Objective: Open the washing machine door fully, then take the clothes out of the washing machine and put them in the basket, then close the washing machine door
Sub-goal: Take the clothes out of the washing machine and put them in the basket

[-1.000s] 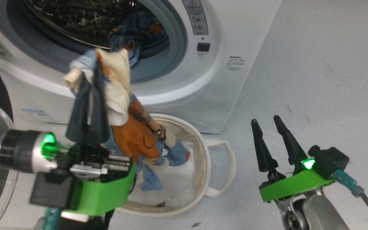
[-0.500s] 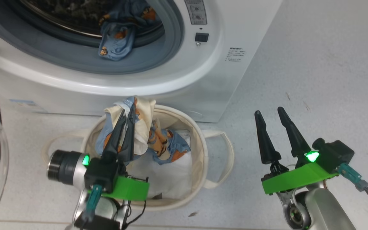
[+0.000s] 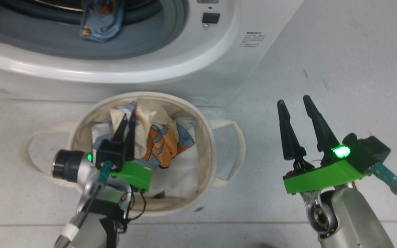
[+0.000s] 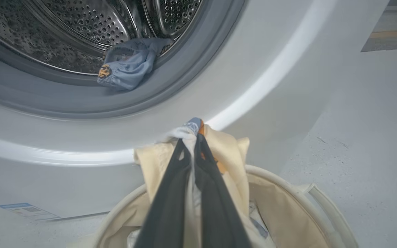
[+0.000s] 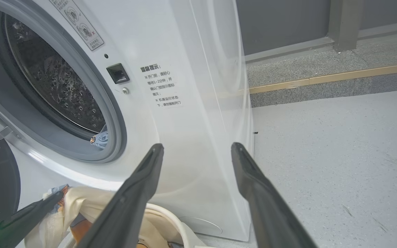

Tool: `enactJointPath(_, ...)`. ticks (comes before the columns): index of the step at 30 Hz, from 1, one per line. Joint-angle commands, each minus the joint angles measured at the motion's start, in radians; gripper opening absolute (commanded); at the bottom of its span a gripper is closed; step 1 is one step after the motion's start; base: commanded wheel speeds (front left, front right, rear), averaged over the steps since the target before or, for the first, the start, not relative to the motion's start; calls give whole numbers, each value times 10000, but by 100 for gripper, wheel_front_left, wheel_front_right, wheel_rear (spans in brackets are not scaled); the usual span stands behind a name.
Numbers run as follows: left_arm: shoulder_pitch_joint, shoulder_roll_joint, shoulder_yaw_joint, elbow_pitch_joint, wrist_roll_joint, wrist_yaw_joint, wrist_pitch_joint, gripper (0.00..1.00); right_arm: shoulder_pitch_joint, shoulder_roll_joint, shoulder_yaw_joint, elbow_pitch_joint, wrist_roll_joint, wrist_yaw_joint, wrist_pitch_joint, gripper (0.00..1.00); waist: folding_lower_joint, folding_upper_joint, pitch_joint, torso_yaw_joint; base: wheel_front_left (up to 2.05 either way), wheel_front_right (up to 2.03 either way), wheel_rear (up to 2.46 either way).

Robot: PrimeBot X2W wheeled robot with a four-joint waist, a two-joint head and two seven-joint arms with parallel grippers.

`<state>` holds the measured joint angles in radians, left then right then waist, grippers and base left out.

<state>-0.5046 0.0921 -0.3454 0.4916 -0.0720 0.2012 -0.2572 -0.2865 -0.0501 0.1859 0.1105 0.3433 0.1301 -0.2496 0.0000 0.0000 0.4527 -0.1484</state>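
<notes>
Left gripper (image 3: pixel 126 119) pinches the cream garment (image 3: pixel 152 115) inside the basket (image 3: pixel 208 137), near its back rim. Right gripper (image 3: pixel 293 100) hangs open over the floor (image 3: pixel 339 51). A blue garment (image 3: pixel 97 20) seems draped over the washing machine (image 3: pixel 184 69) drum's lip.

My head camera looks steeply down; both wrist cameras share the washing machine (image 4: pixel 274 55), close beyond the left pincer (image 4: pixel 191 137) and right pincer (image 5: pixel 197 146).
</notes>
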Motion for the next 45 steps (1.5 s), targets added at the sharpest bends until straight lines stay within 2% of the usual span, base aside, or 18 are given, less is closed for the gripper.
enactJointPath(1,-389,33,413,248,78,20,-45,0,-179,-1,181,-389,-26,6,-122,100,0,0,379,-227,0,0,0)
enactJointPath(9,-973,-13,618,1704,171,-28,-45,0,-426,-1,128,-424,54,6,-122,100,0,0,843,-470,0,0,0)
enactJointPath(14,-1131,-64,674,2135,194,-84,-45,0,-479,-1,117,-423,95,6,-122,100,0,0,905,-480,0,0,0)
enactJointPath(15,-1134,-81,684,2260,178,-105,-45,7,-486,-1,119,-418,88,6,-122,100,0,0,891,-460,0,0,0)
enactJointPath(16,-1149,-122,729,2583,99,-157,-45,100,-488,-1,128,-409,69,6,-122,100,0,0,832,-407,0,0,0)
enactJointPath(20,-1151,-189,785,2506,88,-101,-45,100,-442,-1,117,-383,2,6,-122,100,0,0,607,-226,0,0,0)
enactJointPath(24,-724,-240,1025,1775,-48,10,-45,100,-331,-1,129,-337,-50,6,-122,100,0,0,242,-12,0,0,0)
enactJointPath(33,818,-320,1385,-975,-41,114,-45,100,46,-1,113,-290,-130,6,-122,100,0,0,-858,617,0,0,0)
enactJointPath(37,1500,-370,1544,-1940,-314,99,-45,100,255,-1,126,-255,-322,6,-122,100,0,0,-1364,853,0,0,0)
enactJointPath(45,2773,-404,1410,-3647,-123,271,-45,100,805,-1,148,-149,-389,6,-122,100,0,0,-2312,1126,0,0,0)
